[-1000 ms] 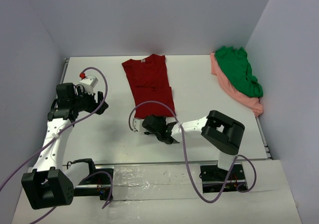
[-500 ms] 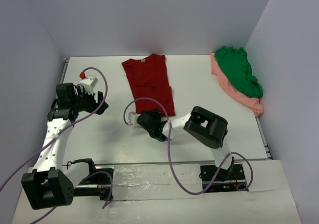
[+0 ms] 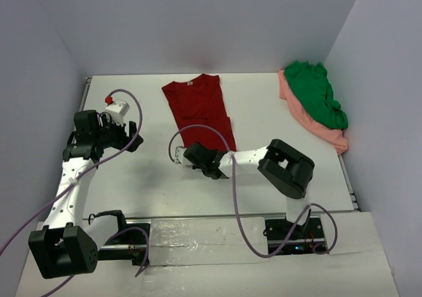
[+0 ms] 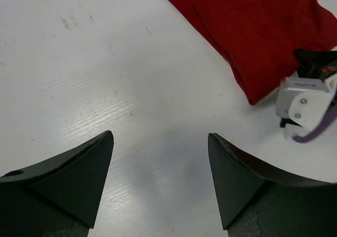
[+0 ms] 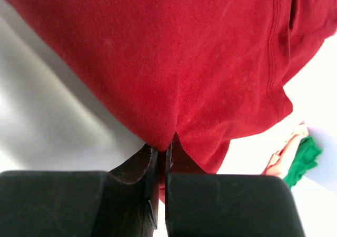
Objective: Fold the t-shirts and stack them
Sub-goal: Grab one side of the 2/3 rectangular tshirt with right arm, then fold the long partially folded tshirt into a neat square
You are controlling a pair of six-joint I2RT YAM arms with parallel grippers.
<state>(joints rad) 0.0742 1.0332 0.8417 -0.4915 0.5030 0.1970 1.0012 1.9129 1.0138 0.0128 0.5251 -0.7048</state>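
The right end effector (image 5: 160, 151) is clenched on the near hem of the dark red t-shirt (image 3: 198, 109); in its wrist view the fabric puckers to a point where the two black fingers meet. From above, it sits low, a little left of centre in the frame, with its arm stretched out across the table (image 3: 264, 112) towards the lower right.

The left end effector (image 4: 159, 137) is released, its dark fingers spread wide over bare table, nothing between them. In the overhead view it hangs at centre left, well apart from the shirt.

The dark red t-shirt lies flat in a long narrow shape running from the back edge of the table towards the middle, its pale neck label (image 3: 190, 81) at the far end. The green t-shirt (image 3: 316, 99) lies crumpled on top of the salmon pink t-shirt (image 3: 330, 135) at the upper right, close against the right-hand wall.

The table is white and matt, with faint scuffs and fine scratches visible in the left wrist view. Pale grey-lilac walls (image 3: 198, 26) enclose it at the back and both sides. A crinkled silvery strip (image 3: 191, 234) covers the near edge between the arm bases, and purple cables (image 3: 234, 198) loop from both arms.
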